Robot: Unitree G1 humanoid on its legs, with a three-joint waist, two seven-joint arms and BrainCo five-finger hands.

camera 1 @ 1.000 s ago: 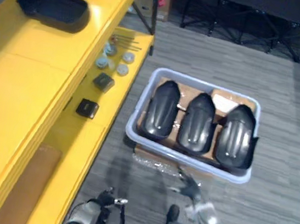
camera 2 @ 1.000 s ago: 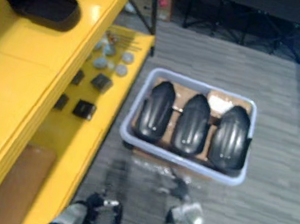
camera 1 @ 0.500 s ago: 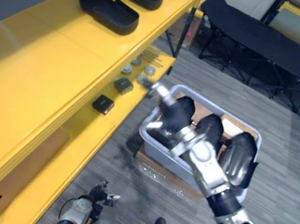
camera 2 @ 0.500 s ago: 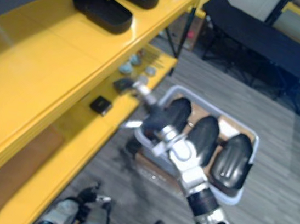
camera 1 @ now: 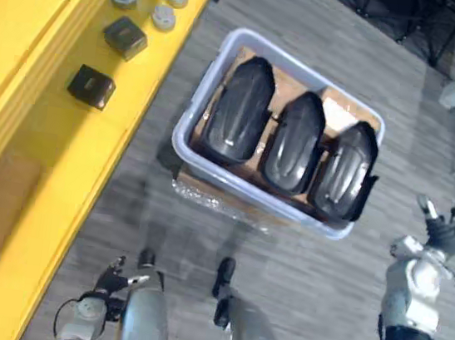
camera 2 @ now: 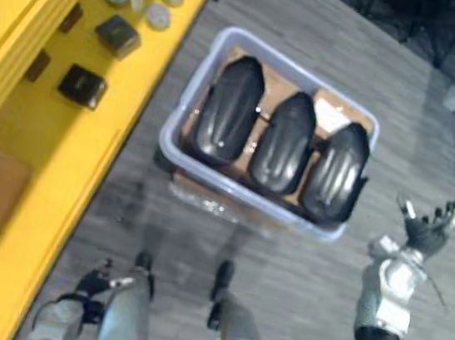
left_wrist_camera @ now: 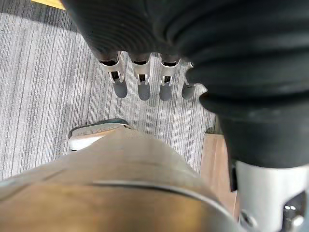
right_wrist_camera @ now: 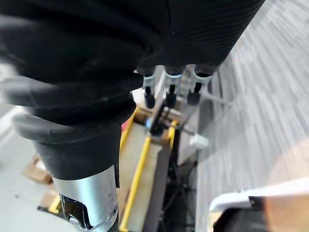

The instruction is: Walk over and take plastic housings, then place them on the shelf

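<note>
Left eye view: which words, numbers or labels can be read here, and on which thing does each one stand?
No text can be read in this view.
White patch in the bin, behind the plastic housings: too small to tell whether it bears print.
Small black boxes on the yellow shelf: no legible marking.

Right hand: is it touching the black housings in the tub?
Apart. In the left eye view the right hand is open over floor, clear of the housings.
</note>
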